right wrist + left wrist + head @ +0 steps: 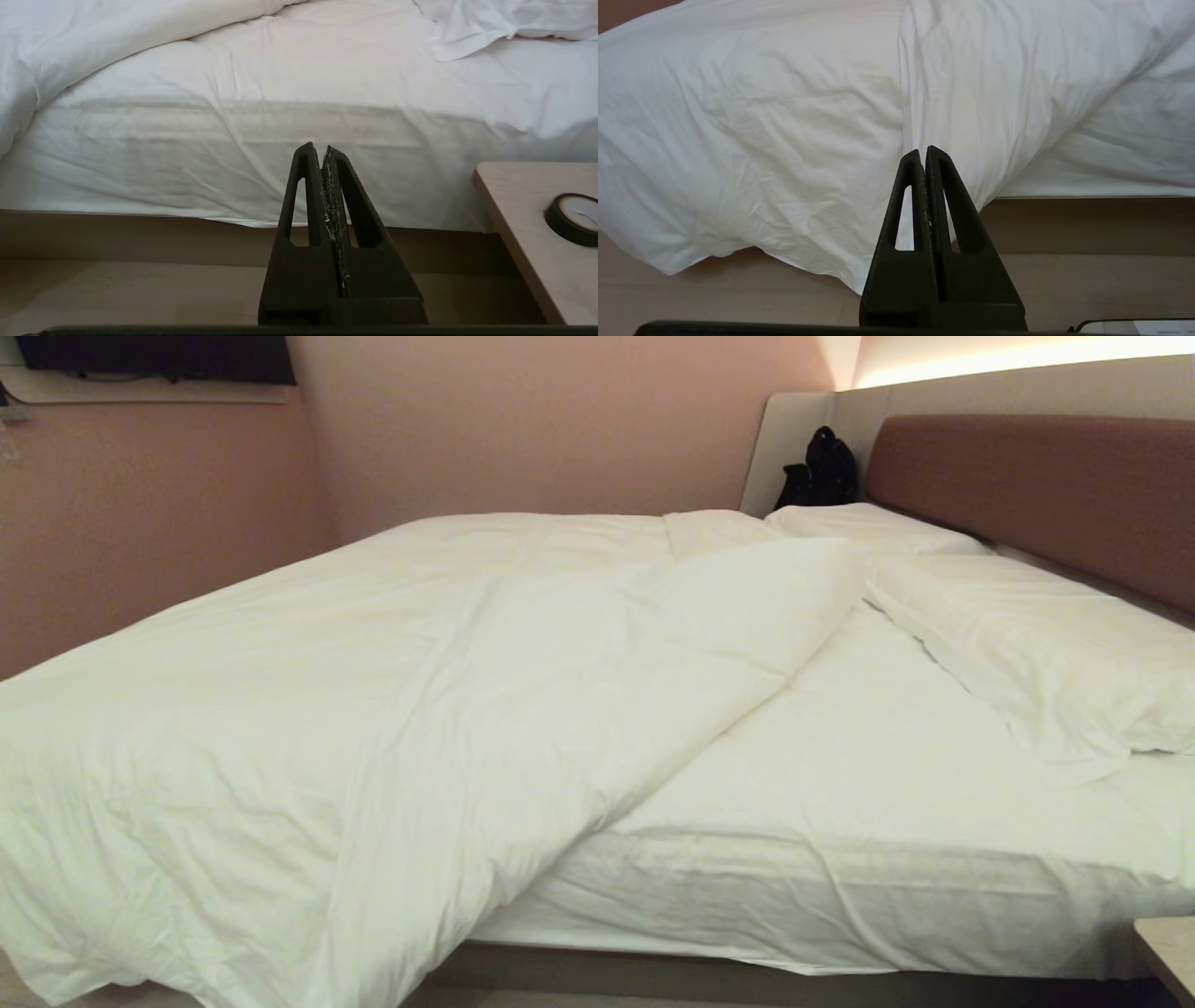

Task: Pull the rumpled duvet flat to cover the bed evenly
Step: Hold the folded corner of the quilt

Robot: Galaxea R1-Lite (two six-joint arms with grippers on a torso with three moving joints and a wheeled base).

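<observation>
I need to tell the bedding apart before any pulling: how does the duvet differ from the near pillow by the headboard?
The duvet is large and spreads over the bed's left part, its corner folded back; the near pillow is far smaller and lies along the headboard. The duvet spills over the mattress's near edge; the pillow stays on top. Both are white and wrinkled.
</observation>
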